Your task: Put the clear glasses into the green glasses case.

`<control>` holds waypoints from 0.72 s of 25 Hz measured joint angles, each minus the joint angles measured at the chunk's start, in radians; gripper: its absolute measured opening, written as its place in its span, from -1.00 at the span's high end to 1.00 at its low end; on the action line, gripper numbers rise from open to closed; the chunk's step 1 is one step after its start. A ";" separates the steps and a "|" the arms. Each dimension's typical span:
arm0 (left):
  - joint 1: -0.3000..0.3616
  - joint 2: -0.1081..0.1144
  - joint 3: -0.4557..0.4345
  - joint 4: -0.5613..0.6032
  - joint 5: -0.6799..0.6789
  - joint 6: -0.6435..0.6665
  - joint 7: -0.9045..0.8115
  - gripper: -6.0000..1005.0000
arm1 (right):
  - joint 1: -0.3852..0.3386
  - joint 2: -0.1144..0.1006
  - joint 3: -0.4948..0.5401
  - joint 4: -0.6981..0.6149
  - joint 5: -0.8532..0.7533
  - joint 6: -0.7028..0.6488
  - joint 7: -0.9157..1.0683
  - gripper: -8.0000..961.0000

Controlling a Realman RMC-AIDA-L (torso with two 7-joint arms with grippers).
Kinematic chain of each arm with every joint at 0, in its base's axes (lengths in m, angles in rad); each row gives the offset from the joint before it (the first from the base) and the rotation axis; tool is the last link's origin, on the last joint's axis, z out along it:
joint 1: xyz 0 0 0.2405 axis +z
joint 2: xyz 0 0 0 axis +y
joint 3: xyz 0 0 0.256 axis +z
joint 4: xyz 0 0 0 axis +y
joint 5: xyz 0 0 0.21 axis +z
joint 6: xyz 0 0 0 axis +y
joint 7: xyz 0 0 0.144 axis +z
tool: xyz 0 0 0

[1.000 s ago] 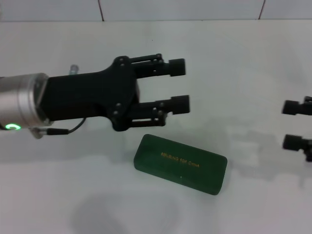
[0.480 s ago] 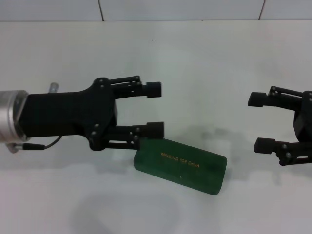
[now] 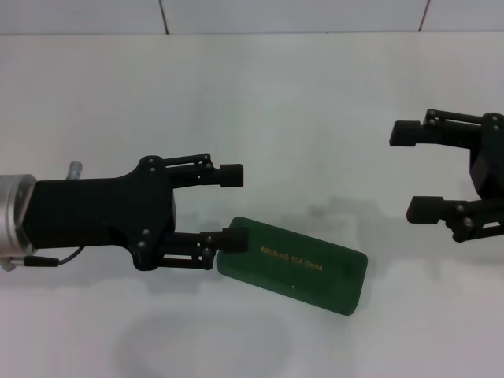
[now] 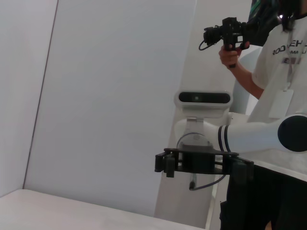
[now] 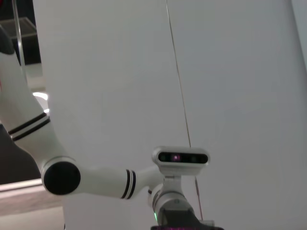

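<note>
green glasses case | dark green, gold lettering | closed | flat, angled | clear glasses unseen

A white table meets a tiled wall — a person holds what looks like a camera.

Small gold lettering on green glasses case lid, too blurred to read for sure.

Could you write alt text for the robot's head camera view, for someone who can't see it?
A closed dark green oblong glasses case lies on a white table. The black left gripper, open, has its lower fingertip at the case's left end; the black right gripper, open, is at the right edge.
</note>
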 joint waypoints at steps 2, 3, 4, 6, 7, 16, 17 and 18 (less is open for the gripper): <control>0.000 0.000 0.000 0.000 0.000 0.001 0.000 -0.57 | 0.002 0.002 -0.010 -0.018 -0.002 0.011 0.007 -0.78; 0.000 0.000 0.000 0.000 0.000 0.002 0.000 -0.57 | 0.003 0.002 -0.019 -0.020 -0.003 0.019 0.007 -0.78; 0.000 0.000 0.000 0.000 0.001 0.002 0.000 -0.57 | 0.004 0.002 -0.025 -0.021 -0.003 0.026 0.008 -0.78; 0.000 0.000 0.000 0.000 0.001 0.003 0.000 -0.57 | 0.005 0.003 -0.047 -0.017 -0.004 0.050 0.007 -0.78; -0.001 0.001 0.000 0.000 0.001 0.003 0.000 -0.57 | 0.004 0.004 -0.059 -0.015 -0.005 0.062 0.007 -0.78; 0.020 0.037 -0.028 -0.010 0.029 0.028 -0.002 -0.57 | -0.002 0.013 -0.267 0.011 0.060 0.185 -0.001 -0.78; 0.026 0.037 -0.035 -0.011 0.029 0.031 -0.001 -0.57 | -0.004 0.013 -0.274 0.008 0.066 0.189 -0.001 -0.78; 0.031 0.038 -0.040 -0.011 0.029 0.035 -0.001 -0.57 | -0.004 0.013 -0.274 0.007 0.073 0.189 -0.001 -0.78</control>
